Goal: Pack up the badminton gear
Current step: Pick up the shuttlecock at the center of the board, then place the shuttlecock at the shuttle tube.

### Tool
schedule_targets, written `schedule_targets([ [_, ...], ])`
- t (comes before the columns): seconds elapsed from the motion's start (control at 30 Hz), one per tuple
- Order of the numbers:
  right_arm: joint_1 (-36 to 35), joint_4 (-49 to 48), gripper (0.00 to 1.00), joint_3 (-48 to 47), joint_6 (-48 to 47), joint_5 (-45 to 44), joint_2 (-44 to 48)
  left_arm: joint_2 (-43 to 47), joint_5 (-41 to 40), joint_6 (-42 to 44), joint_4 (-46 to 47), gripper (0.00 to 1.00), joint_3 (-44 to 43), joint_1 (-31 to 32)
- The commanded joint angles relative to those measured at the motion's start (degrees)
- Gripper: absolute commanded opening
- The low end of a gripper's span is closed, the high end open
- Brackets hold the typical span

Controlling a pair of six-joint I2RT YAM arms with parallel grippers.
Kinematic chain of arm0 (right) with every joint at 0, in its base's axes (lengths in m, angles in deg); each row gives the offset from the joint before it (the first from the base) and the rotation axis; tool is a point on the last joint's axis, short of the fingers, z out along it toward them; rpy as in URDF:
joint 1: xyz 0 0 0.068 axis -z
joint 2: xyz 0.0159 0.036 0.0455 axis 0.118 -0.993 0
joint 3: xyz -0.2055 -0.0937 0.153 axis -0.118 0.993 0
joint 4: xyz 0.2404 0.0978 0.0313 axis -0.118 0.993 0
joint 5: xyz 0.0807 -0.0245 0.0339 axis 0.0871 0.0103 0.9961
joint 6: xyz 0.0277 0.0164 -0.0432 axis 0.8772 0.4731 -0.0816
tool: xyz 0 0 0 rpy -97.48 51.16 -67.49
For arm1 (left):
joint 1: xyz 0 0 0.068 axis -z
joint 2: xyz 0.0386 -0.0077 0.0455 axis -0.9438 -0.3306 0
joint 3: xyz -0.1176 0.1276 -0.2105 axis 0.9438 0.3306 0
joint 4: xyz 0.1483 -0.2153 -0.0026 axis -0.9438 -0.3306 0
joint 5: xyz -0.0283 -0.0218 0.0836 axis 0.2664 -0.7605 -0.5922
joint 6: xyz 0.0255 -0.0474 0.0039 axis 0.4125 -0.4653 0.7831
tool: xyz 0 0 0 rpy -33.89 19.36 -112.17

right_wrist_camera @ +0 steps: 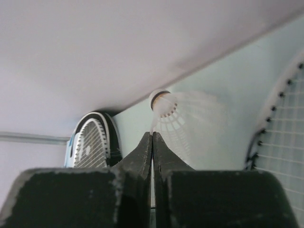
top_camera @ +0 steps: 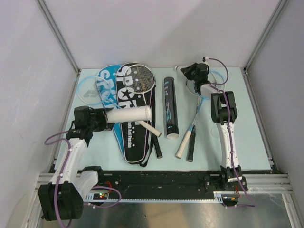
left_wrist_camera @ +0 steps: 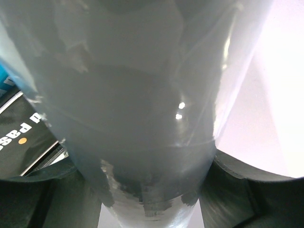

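The white tube [left_wrist_camera: 142, 95] sits clamped in the left gripper [top_camera: 104, 117]; the right gripper [right_wrist_camera: 152, 135] is closed at a shuttlecock's [right_wrist_camera: 166, 107] feathers.

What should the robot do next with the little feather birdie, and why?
Probably lift the shuttlecock and carry it toward the white tube. The right gripper looks shut on its feathers, and the left gripper holds the tube with its free end pointing right.

Ref: centre tube [top_camera: 171, 107], lying front-to-back mid table [top_camera: 247, 142]. L of it: big cover [top_camera: 133, 137] w/ racket [top_camera: 142, 78] on it, second tube [top_camera: 129, 114] crosswise over cover. Further L: 2nd cover [top_camera: 105, 88]. R: two more rackets [top_camera: 183, 145], side by side. Behind-R: shuttlecock [right_wrist_camera: 175, 118].
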Motion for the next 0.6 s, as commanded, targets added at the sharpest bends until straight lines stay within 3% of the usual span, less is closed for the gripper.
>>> schedule_targets([
  [0.0,0.9,-10.9,0.0,2.0,-3.1,5.4,4.0,0.8,0.0,0.8,2.3,0.24,-2.4,-0.8],
  [0.33,1.0,-16.3,0.0,28.9,-6.7,13.5,29.8,3.0,-1.5,-0.3,2.3,0.24,-1.7,-0.8],
  [0.57,-2.1,-9.3,0.0,46.8,-11.7,20.7,51.1,3.0,-3.3,-0.4,2.3,0.24,-0.7,-0.8],
])
